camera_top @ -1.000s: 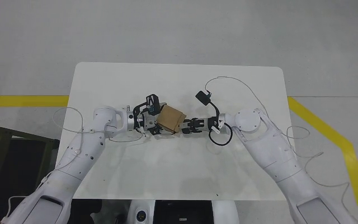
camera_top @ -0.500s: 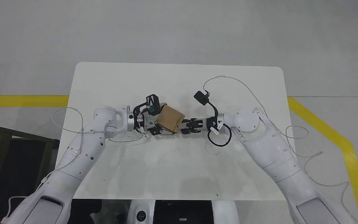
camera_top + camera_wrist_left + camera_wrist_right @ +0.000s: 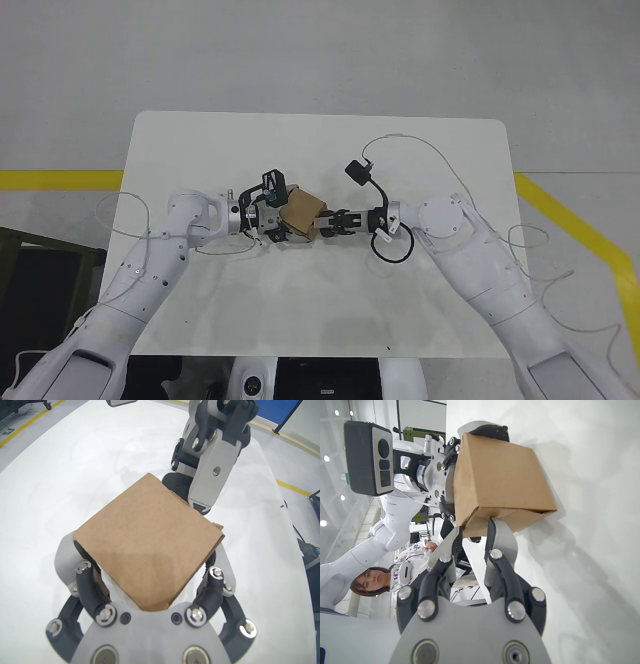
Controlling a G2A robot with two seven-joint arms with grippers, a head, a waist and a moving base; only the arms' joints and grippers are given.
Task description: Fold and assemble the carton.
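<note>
Carton of brown cardboard is being held over the middle of the white table, between the two grippers. One end is being clamped by the left gripper, its fingers spread to the box's full width. The opposite end is being faced by the right gripper, its fingers parting. The faces being shown are closed, so the inside cannot be told.

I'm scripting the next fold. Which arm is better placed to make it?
Probably right. The left gripper clamps the carton by two sides, steadying it, while the right gripper sits at its free end, where flap edges show.
</note>
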